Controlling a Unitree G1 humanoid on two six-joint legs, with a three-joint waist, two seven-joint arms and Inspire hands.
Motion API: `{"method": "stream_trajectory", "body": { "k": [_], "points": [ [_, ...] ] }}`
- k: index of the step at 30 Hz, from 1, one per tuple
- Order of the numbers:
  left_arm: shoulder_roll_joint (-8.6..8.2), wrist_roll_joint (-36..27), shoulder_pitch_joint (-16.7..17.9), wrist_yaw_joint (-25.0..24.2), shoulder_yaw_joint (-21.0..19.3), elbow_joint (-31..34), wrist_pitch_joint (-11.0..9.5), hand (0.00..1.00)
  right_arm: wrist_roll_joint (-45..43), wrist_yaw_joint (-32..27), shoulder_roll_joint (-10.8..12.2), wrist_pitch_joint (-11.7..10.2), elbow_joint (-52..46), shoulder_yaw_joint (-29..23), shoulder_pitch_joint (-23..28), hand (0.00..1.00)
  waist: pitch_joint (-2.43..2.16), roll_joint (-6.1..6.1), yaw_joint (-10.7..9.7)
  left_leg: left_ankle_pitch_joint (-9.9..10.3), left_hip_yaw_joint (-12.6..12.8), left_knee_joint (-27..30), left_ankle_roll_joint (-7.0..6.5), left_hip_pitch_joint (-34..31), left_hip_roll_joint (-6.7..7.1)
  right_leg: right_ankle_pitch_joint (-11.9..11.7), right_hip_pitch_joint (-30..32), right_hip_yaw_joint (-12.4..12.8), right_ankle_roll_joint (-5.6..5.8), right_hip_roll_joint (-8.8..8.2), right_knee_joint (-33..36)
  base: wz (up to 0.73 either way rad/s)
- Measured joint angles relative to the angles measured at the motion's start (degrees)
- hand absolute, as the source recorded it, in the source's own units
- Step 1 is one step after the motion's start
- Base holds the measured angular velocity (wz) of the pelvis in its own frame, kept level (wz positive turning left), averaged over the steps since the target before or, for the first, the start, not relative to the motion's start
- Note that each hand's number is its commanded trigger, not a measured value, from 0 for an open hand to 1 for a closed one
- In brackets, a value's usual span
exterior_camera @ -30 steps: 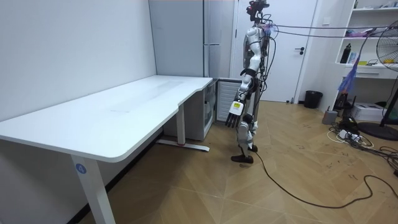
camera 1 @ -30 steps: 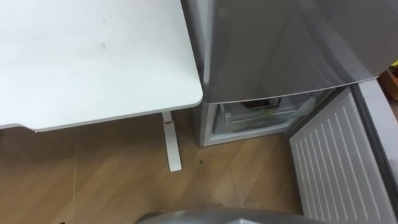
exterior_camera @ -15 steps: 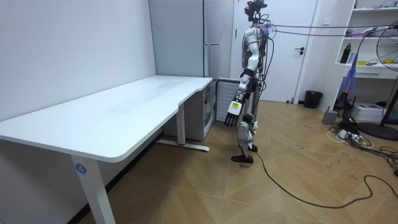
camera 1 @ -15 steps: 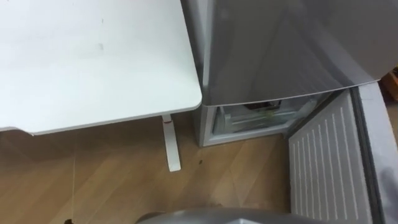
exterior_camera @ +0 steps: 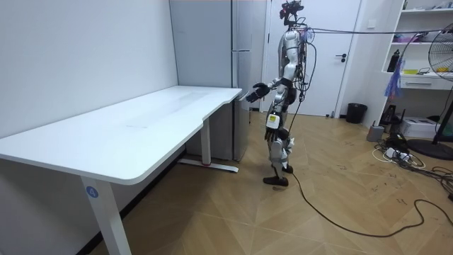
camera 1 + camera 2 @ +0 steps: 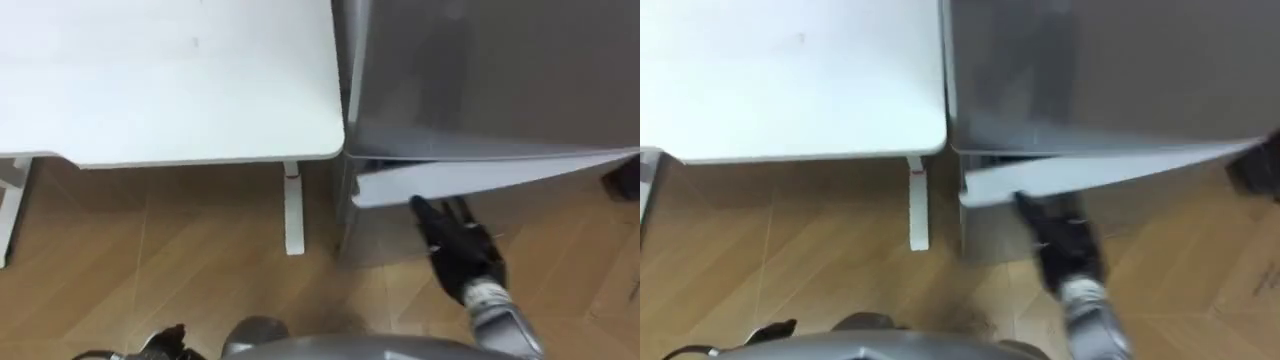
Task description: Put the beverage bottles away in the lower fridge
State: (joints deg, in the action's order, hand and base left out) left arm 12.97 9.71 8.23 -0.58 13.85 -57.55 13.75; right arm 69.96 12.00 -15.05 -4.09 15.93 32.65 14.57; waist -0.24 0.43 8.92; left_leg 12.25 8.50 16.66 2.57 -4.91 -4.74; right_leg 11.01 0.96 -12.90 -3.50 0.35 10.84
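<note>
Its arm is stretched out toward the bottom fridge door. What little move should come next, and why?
Probably a gentle push forward to shut the door fully. The right hand, fingers straight, is at the lower fridge door, which looks slightly ajar: a pale wedge of its top edge shows beneath the upper door. The left hand hangs by the hip.

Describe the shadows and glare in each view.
Left eye view: the desk shades the floor below its edge; the fridge shows a soft sheen, no hard glare. Right eye view: the same. Room view: even light, shade under the desk.
</note>
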Motion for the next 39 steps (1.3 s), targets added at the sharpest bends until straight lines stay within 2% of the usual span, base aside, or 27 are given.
{"method": "stream_trajectory", "body": {
  "k": [1, 3, 4, 5, 6, 7, 8, 10, 11, 15, 16, 17, 21, 22, 27, 29, 34, 35, 39],
  "points": [
    [-0.58, 0.07, -0.09, -0.01, -0.08, -0.2, -0.09, 0.0, -0.33, 3.94, 0.75, 2.54, -0.87, 3.12, -2.36, 0.0, 0.37, 0.02, 0.5, -0.31, -0.51, -0.08, 0.02, -0.18, 0.17, 0.09, -0.09, -0.39, -0.02, -0.13, -0.06, 0.3],
    [-1.09, 0.06, 0.12, -0.1, -0.08, -0.11, -0.39, 0.0, -1.7, 10.86, 1.45, 6.45, -2.16, 6.42, -5.81, 0.0, 0.27, 0.45, 1.0, -0.41, -1.4, -0.33, -0.03, -0.06, 0.62, 0.22, -0.93, -1.6, 0.18, -0.41, -0.2, 0.35],
    [-1.06, 0.06, 0.24, -0.09, -0.11, -0.29, -0.38, 0.0, -1.94, 12.22, 1.36, 7.29, -2.55, 6.66, -6.42, 0.0, 0.36, 0.27, 1.02, -0.41, -1.63, -0.45, -0.03, 0.09, 0.73, 0.28, -1.24, -1.76, 0.27, -0.46, -0.26, 0.25],
    [-0.99, 0.02, 0.4, -0.05, -0.13, -0.68, -0.2, 0.0, -2.16, 14.51, 1.12, 8.6, -3.29, 6.5, -7.08, 0.0, 0.67, -0.29, 1.0, -0.41, -2.23, -0.62, -0.04, 0.42, 1.0, 0.44, -2.01, -2.23, 0.41, -0.58, -0.38, 0.18],
    [-0.97, -0.01, 0.49, -0.02, -0.13, -0.86, -0.13, 0.0, -2.3, 15.51, 0.95, 8.99, -3.5, 6.36, -7.23, 0.0, 0.61, -0.41, 0.97, -0.42, -2.34, -0.76, -0.04, 0.55, 1.1, 0.55, -2.3, -2.4, 0.49, -0.65, -0.44, 0.17],
    [-0.97, -0.11, 1.05, 0.0, -0.1, -0.87, -0.01, 0.0, -2.3, 17.09, 0.43, 9.92, -3.52, 6.32, -7.57, 0.0, 0.58, -1.22, 1.0, -0.42, -2.36, -1.02, -0.06, 0.68, 1.24, 0.66, -2.45, -2.45, 0.58, -0.76, -0.43, 0.08],
    [-1.0, -0.11, 1.32, -0.06, -0.1, -0.85, 0.01, 0.0, -2.39, 18.09, 0.08, 11.2, -3.51, 6.34, -7.86, 0.0, 0.93, -1.9, 1.03, -0.42, -2.33, -1.02, -0.07, 0.62, 1.34, 0.67, -2.46, -2.44, 0.61, -0.84, -0.43, 0.04],
    [-0.98, -0.21, 1.48, -0.08, -0.1, -1.0, 0.12, 0.0, -2.79, 19.27, -1.06, 12.9, -3.4, 6.2, -7.71, 0.0, 0.95, -3.09, 0.95, -0.37, -2.32, -1.0, -0.14, 0.54, 1.47, 0.7, -2.48, -2.43, 0.67, -0.95, -0.37, 0.03],
    [-0.99, -0.21, 1.5, -0.15, -0.07, -1.12, 0.28, 0.0, -3.29, 19.74, -1.68, 13.98, -3.39, 5.99, -7.58, 0.0, 0.94, -3.3, 0.94, -0.23, -2.31, -0.95, -0.37, 0.52, 1.5, 0.68, -2.53, -2.43, 0.75, -0.97, -0.3, 0.0],
    [-0.68, -1.36, 0.98, -0.05, -0.79, -0.94, 1.05, 0.0, -5.93, 21.74, -3.02, 16.24, -1.92, 4.62, -7.29, 0.0, 0.93, -2.52, 0.8, 0.06, -2.3, -1.01, -0.77, 0.34, 1.68, 0.73, -2.78, -2.42, 1.14, -0.85, -0.25, 0.01],
    [-0.57, -1.42, 0.95, -0.06, -0.77, -0.85, 1.12, 0.0, -7.83, 22.48, -3.14, 16.65, -0.69, 4.12, -7.32, 0.0, 0.73, -2.15, 0.57, 0.08, -2.39, -0.98, -0.81, 0.44, 1.76, 0.76, -2.93, -2.63, 1.19, -1.06, -0.23, 0.04],
    [-0.62, -1.17, 1.09, -0.17, -1.56, -0.81, 1.16, 0.0, -11.07, 23.47, -3.26, 16.75, 0.96, 3.27, -7.07, 0.0, 0.36, -1.97, 0.56, 0.08, -2.4, -1.08, -0.82, 0.57, 1.82, 0.77, -3.01, -2.66, 1.22, -1.16, -0.25, 0.04],
    [-0.62, -1.22, 2.66, -0.11, -5.33, -1.03, 1.16, 0.0, -20.27, 25.0, -4.1, 17.39, 8.72, -1.99, -5.44, 0.0, -0.14, -1.9, 0.09, -0.02, -2.75, -1.09, -0.94, 1.71, 2.17, 0.88, -4.16, -2.9, 1.39, -1.34, -0.53, 0.05],
    [-0.59, -1.51, 3.18, 0.14, -5.92, -1.02, 1.16, 0.0, -21.86, 25.0, -4.88, 17.41, 11.58, -3.53, -5.21, 0.0, -0.41, -2.33, -0.66, -0.06, -3.2, -1.08, -1.01, 1.92, 2.41, 0.95, -4.57, -2.94, 1.51, -1.35, -0.79, 0.13],
    [-0.64, -3.07, 4.9, 1.85, -6.03, -0.87, 1.22, 0.0, -26.41, 22.52, -4.66, 17.1, 25.08, -9.18, -5.08, 0.0, -0.01, -3.56, -1.93, -0.09, -3.36, -1.09, -1.04, 2.98, 2.47, 0.98, -5.47, -2.99, 1.6, -1.55, -1.46, 0.04],
    [-1.0, -3.3, 5.76, 2.57, -6.95, -0.84, 1.1, 0.0, -30.97, 20.06, -3.87, 16.5, 31.38, -11.93, -4.97, 0.0, 0.2, -4.06, -2.79, -0.08, -3.84, -1.03, -1.03, 3.98, 2.71, 0.94, -7.0, -3.06, 1.65, -1.5, -2.27, 0.09],
    [-0.96, -3.26, 5.9, 2.86, -8.35, -0.83, 0.45, 0.0, -43.0, 14.56, -2.22, 15.33, 42.47, -18.52, -5.4, 0.0, 0.22, -3.91, -4.12, -0.07, -3.88, -1.1, -1.03, 4.38, 2.7, 1.02, -7.15, -2.78, 1.69, -1.47, -2.38, -0.02],
    [-0.96, -3.17, 5.97, 2.71, -9.38, -0.85, 0.64, 0.0, -43.55, 13.56, -1.7, 15.15, 44.2, -20.62, -5.5, 0.0, 0.26, -3.91, -4.49, -0.08, -3.89, -1.18, -1.03, 4.49, 2.69, 1.03, -7.26, -2.86, 1.67, -1.47, -2.3, -0.05],
    [-0.98, -2.99, 6.26, 2.54, -11.86, -0.85, 0.77, 0.0, -45.2, 10.38, -0.34, 13.97, 48.59, -22.96, -6.62, 0.0, 0.38, -4.09, -5.19, -0.08, -3.89, -1.17, -1.03, 5.49, 2.72, 1.08, -8.23, -2.79, 1.72, -1.45, -2.45, 0.01]
  ]
}}
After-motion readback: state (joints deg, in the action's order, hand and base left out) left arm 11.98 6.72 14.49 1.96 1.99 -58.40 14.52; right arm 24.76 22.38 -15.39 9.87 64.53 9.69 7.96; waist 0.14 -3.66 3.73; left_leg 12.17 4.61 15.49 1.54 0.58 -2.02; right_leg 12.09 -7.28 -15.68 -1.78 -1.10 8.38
